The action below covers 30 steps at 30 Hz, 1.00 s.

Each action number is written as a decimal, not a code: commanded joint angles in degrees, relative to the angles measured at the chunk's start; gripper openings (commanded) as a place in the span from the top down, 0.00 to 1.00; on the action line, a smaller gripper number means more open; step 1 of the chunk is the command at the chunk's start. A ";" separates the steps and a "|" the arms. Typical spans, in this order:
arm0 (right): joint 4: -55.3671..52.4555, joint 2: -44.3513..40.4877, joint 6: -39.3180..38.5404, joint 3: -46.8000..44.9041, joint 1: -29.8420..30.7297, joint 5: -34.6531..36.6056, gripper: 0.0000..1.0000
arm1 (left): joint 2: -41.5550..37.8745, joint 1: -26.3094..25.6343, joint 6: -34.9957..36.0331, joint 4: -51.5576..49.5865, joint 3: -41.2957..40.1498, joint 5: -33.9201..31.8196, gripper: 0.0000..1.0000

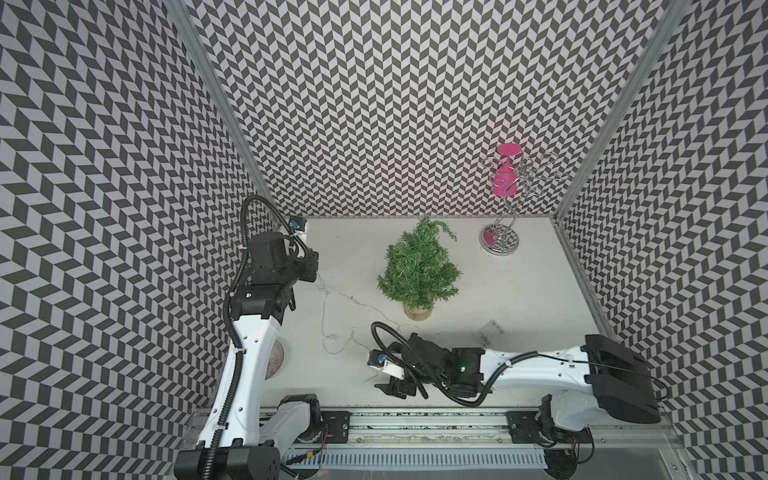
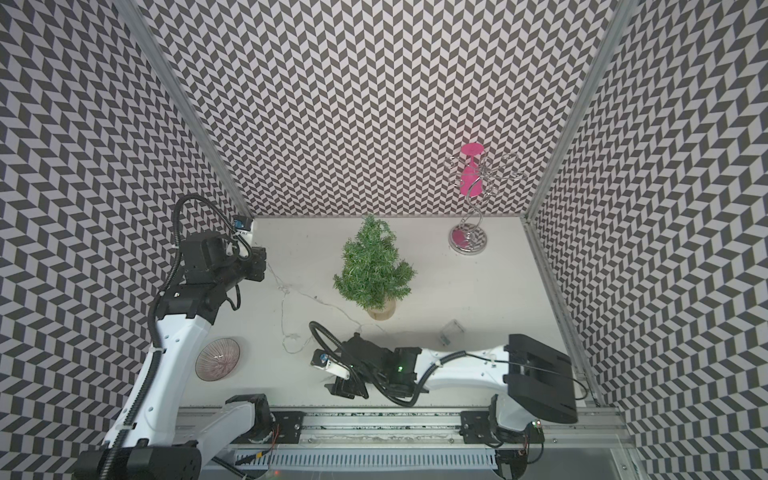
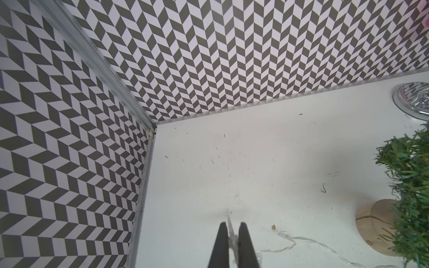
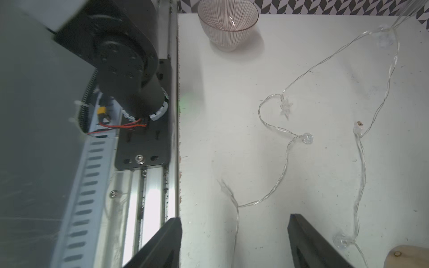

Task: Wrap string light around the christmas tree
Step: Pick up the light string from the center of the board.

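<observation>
- Left wrist view: one left gripper (image 3: 232,225), fingers pressed together with the pale wire of the string light (image 3: 281,232) clamped between them.
- Right wrist view: one right gripper (image 4: 234,218), jaws standing wide apart, low over the table (image 4: 209,116). A run of the wire lies on the table between them, and neither finger touches it.
- Right wrist view, count on the wire: two clear round bulbs (image 4: 307,138) and one star-shaped bulb (image 4: 285,107). Further bulbs are less clear in shape.
- Both top views: one string light, loose on the table. It runs from the left gripper past the front of the tree's base to loops near the right gripper.
- One clear battery box (image 1: 489,331) lies on the table beside the right arm.
- One christmas tree (image 1: 417,266) stands upright in its wooden base (image 1: 417,313) at mid-table, tip bent.
- One ribbed bowl (image 2: 217,358) sits near the left arm.
- One silver wire stand (image 1: 500,241) stands at the far right corner, carrying one pink glass (image 1: 505,183) upside down.
</observation>
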 commanded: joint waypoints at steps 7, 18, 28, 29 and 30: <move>4.71 13.71 3.75 9.60 -0.77 7.57 0.39 | -2.33 1.05 -0.35 2.29 -3.51 1.81 0.99; 6.70 22.33 6.52 14.50 -5.77 4.93 0.49 | -2.89 2.16 -1.36 3.33 -4.15 2.93 0.99; 4.42 27.54 5.60 19.61 -6.40 2.02 0.55 | -3.08 2.33 -1.63 3.41 -4.67 3.93 0.99; 4.39 27.84 5.51 19.72 -6.35 1.94 0.55 | -3.07 2.29 -1.66 3.44 -4.72 3.92 0.99; 4.47 28.00 5.53 19.79 -6.40 1.85 0.56 | -3.08 2.33 -1.67 3.50 -4.77 4.06 0.99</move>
